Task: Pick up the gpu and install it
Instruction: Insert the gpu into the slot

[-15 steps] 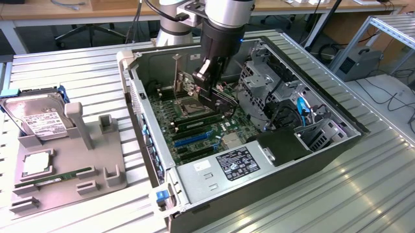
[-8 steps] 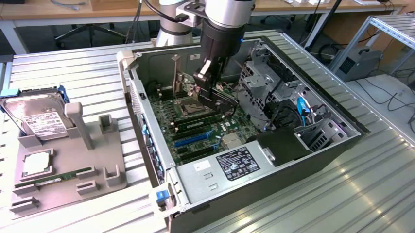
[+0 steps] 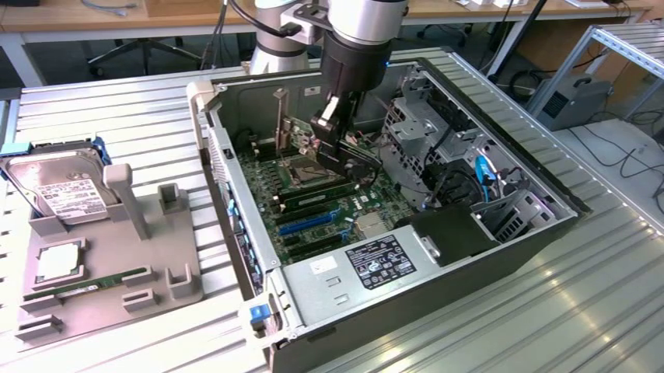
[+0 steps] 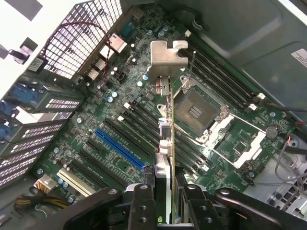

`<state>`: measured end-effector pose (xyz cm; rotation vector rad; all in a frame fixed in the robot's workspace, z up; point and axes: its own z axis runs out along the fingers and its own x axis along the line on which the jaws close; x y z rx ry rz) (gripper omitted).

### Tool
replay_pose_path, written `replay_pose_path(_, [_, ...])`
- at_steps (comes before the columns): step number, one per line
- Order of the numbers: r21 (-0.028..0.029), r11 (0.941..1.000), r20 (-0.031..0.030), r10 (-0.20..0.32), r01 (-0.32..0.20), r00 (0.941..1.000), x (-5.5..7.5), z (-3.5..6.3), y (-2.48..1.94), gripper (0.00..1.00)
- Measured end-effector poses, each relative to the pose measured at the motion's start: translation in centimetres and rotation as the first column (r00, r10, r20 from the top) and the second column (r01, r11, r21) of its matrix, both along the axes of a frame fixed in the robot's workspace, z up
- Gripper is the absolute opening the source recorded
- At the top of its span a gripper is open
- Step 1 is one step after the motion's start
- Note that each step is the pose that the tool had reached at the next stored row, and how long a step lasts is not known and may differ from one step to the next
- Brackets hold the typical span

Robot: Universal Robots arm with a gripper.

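Here the gripper [image 4: 165, 201] is clamped on the gpu [image 4: 165, 129], held edge-down inside the case [image 3: 539, 241] above the motherboard [image 4: 120, 139]. Keep the card upright, parallel to the slots, bracket [image 4: 165, 60] toward the rear wall.

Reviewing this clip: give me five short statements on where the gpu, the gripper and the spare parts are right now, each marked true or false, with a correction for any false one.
1. The gripper holds the gpu above the motherboard. True.
2. The computer case is closed. False: its side is open.
3. The hard drive stands in the grey parts holder at the exterior view's left. True.
4. The gpu lies flat on the table. False: it is held on edge inside the case.
5. The CPU socket has a cooler mounted. False: it is bare.
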<state>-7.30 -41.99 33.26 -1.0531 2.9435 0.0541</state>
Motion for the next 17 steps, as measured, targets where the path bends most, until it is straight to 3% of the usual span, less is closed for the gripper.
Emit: replay_pose_path(17, [0.0000, 0.9960, 0.0000, 0.089, -0.089, 0.9960, 0.00, 0.00, 0.00, 0.27])
